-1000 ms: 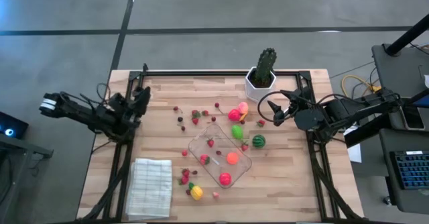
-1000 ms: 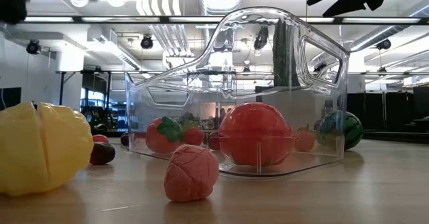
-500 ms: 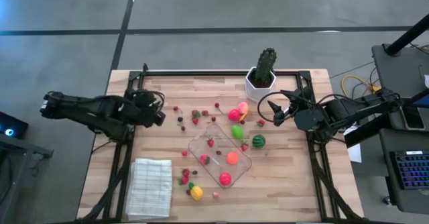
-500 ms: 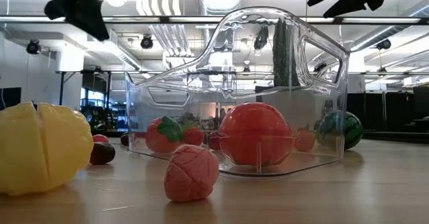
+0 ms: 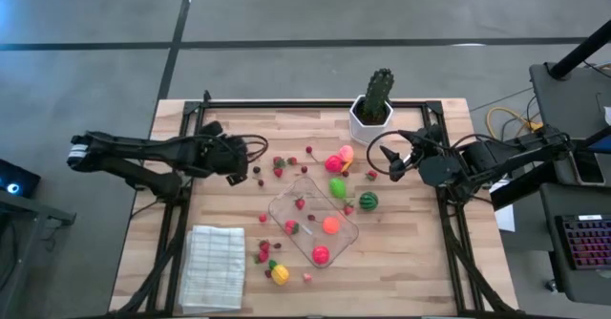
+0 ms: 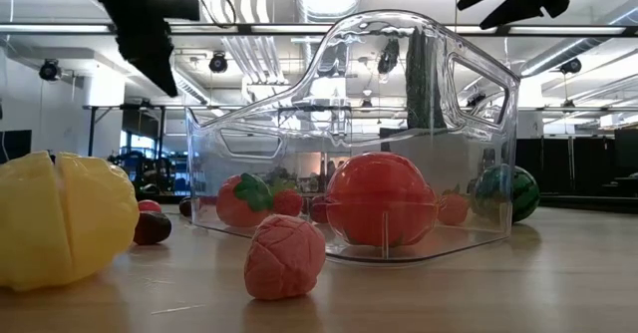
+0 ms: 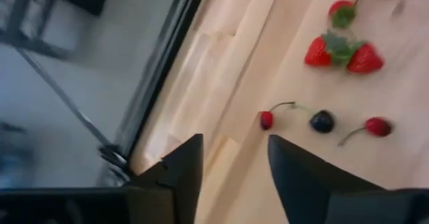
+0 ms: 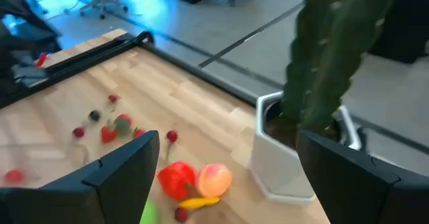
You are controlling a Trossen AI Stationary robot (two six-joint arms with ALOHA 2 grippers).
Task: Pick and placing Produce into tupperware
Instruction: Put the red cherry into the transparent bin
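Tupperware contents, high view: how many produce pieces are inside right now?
5 in the tupperware: a strawberry near the far wall, another strawberry, a small dark-red cherry, an orange piece and a red piece. Smaller ones may be hidden.

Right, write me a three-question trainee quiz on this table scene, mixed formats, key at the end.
1. True or false: the watermelon lies inside the clear container.
2. Which claw is out over the table near the loose cherries? A) left claw B) right claw C) neither
3. Fill in: the yellow fruit lies on the table between the container and the folded white ____.

Key: 1 false, it lies on the table beside the container. 2 A; the right claw waits by the cactus pot. 3 cloth.
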